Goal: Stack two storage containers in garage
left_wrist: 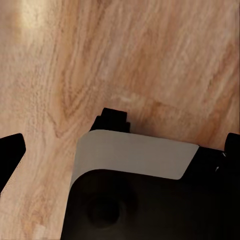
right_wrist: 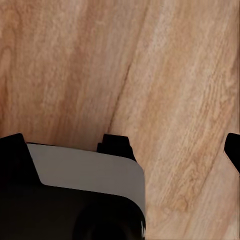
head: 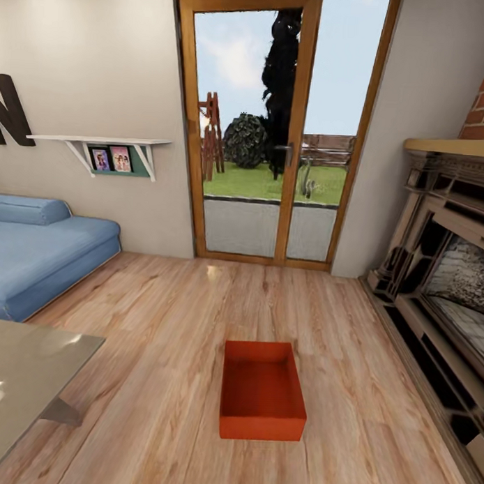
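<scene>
One orange-red storage container (head: 262, 393) sits open side up on the living room's wood-plank floor (head: 162, 323), straight out from the glass patio door (head: 274, 131), between the blue sofa (head: 39, 256) and the fireplace (head: 443, 291). My wrist cameras look down on bare planks; whether either claw is open, I cannot tell, nor how far the container lies from them.
</scene>
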You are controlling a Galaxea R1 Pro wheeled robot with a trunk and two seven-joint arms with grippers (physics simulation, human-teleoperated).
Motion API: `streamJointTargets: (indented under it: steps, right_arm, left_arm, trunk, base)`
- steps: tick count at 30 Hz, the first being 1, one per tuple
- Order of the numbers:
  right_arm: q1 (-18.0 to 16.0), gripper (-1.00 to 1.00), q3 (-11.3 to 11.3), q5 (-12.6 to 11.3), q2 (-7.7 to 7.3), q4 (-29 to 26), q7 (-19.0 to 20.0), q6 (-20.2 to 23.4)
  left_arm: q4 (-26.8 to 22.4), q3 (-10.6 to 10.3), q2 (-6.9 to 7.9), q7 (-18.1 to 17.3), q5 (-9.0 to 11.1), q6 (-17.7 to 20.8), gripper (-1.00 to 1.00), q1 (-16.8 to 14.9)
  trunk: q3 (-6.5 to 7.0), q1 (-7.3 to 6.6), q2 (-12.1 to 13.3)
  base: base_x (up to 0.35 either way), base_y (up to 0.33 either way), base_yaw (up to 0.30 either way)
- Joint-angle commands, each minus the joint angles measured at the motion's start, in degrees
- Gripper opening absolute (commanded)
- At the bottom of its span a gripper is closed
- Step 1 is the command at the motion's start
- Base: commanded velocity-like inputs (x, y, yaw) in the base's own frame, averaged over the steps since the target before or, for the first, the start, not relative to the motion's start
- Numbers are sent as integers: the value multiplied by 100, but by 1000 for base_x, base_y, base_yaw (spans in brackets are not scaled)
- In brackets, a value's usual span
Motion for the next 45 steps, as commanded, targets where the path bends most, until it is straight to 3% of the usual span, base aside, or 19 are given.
streamJointTargets:
  steps: [1, 38, 45]
  right_arm:
    - [-6, 100, 48, -51, 5, 18, -4, -30]
    - [-6, 100, 48, -51, 8, 18, -4, -30]
    - [-6, 100, 48, -51, 5, 18, -4, -30]
  left_arm:
    - [-1, -4, 0, 16, 35, 17, 100, -3]
    - [-1, -4, 4, 16, 35, 8, 100, -3]
    - [-1, -4, -1, 16, 34, 8, 100, -4]
  trunk:
    - [-5, 3, -2]
    - [-5, 3, -2]
    - [-5, 3, -2]
  base:
    - [322, 0, 0]
    - [322, 0, 0]
    - [133, 0, 0]
